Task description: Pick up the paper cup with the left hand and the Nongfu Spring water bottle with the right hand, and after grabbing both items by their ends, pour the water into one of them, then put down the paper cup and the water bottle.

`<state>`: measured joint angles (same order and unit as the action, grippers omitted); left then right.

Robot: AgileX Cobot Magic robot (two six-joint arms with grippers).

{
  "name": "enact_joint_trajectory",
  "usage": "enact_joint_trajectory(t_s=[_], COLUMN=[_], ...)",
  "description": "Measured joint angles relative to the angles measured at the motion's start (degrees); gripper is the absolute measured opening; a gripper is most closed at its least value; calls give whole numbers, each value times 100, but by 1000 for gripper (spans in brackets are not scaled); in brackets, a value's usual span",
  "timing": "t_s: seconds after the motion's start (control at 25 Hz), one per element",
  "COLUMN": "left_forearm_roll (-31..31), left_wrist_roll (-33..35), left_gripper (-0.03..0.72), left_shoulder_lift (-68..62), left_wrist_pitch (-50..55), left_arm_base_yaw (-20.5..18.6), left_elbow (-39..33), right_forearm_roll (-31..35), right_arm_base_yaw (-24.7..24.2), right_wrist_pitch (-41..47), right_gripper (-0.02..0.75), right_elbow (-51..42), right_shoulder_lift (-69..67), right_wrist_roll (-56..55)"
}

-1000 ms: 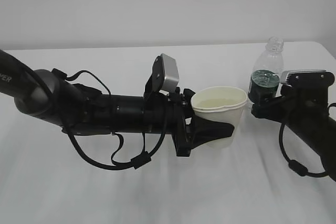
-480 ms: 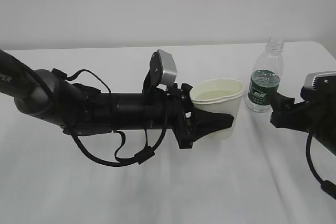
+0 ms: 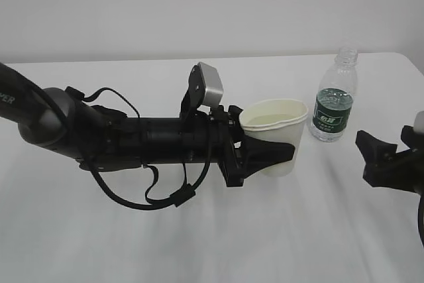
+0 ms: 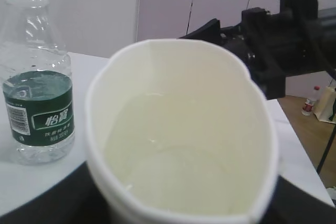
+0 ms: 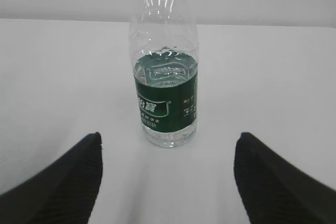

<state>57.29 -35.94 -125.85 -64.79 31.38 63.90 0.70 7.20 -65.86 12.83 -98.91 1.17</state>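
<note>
Already most of the job looks done, judging from how things lie; the white surface (image 3: 199, 243) carries the water bottle (image 3: 333, 97) standing upright on its own at the far right, uncapped and seemingly drained, with nothing gripping it; the left arm's tool (image 3: 275, 157) stretches across the middle of the outside view and pinches the paper cup (image 3: 277, 134) by its lower body, one dark finger (image 3: 268, 154) pressed along the cup's side; the cup sits upright, and the left wrist view shows a shallow pool of clear water (image 4: 178, 166) in its pale inside; whether its base touches the surface or hangs just above it I cannot tell; the right arm's tool (image 3: 391, 160) is spread wide and empty at the right edge, well apart from the bottle, its two fingers framing the bottle from a distance in the right wrist view.

So pouring and setting down the bottle appear complete; what remains is to release the cup, lowering it first if it is not yet down.

Against a second ago: then the right tool was at the bottle's green label; half a second ago it was just clear of it; now it has backed further off toward the right edge; the cup and left arm have barely shifted.
</note>
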Motion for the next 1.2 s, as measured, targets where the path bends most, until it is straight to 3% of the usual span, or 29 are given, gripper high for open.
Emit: enact_joint_trajectory(t_s=[0.64,0.96,1.2], left_forearm_roll=[-90,-38,409], left_wrist_roll=[-97,-97,-108], left_gripper=[425,425,424], left_shoulder_lift=[11,22,22], left_wrist_pitch=[0,0,0], left_arm_base_yaw=[-27,-564,-908], left_elbow=[0,0,0], right_forearm_roll=[-100,-100,-100], right_arm_base_yaw=[0,0,0], right_wrist_pitch=[9,9,9], right_gripper=[592,592,592], right_elbow=[-757,-833,-833], right_shoulder_lift=[1182,1195,1203], right_wrist_roll=[0,14,14])
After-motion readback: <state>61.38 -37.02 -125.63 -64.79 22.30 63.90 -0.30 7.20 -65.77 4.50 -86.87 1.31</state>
